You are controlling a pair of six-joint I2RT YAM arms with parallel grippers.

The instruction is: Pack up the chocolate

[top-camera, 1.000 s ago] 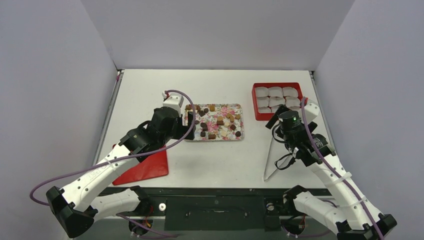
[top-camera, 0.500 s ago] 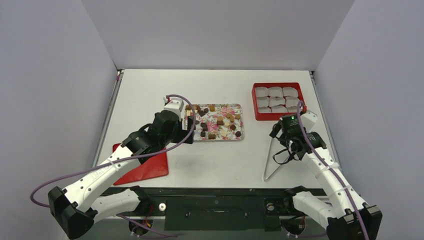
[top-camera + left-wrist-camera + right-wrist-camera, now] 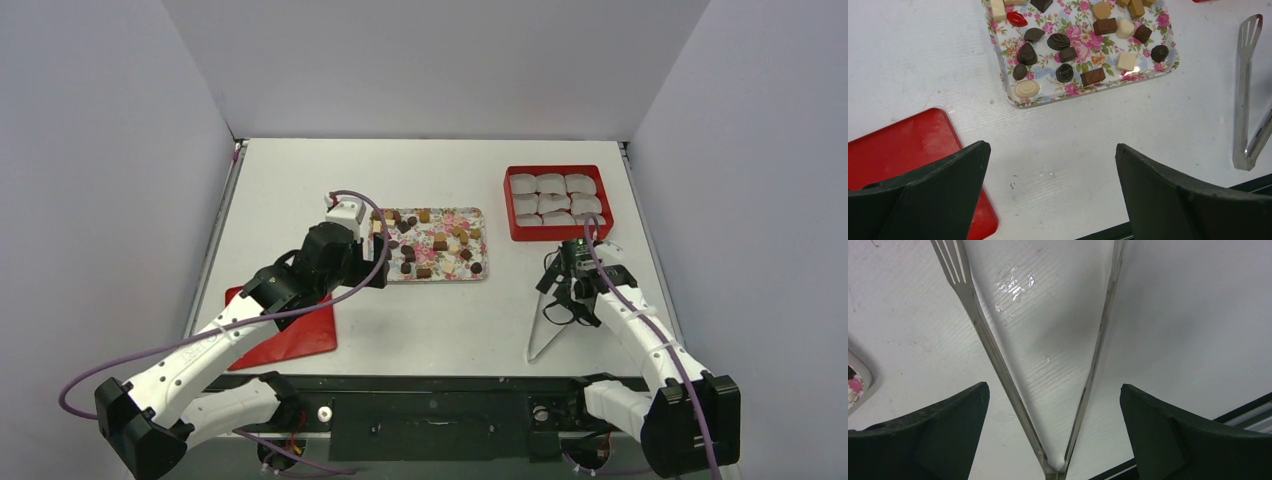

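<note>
Across the flowered tray (image 3: 450,270) at mid-frame of the top view lies the chocolate (image 3: 430,243), dark, tan and cream pieces scattered loose; left fingers (image 3: 938,185) hover spread wide and empty by its left edge; right fingers (image 3: 933,425), equally spread and empty, hang over metal tongs (image 3: 1241,100) on the worktop (image 3: 430,320), lower right.

The right gripper (image 3: 1053,387) has pulled back from the near edge of the red box (image 3: 512,205) toward the arm bases and now hangs over the tongs (image 3: 993,347); the left gripper (image 3: 1050,145) seems to have eased slightly off the flowered tray (image 3: 1148,74)
</note>
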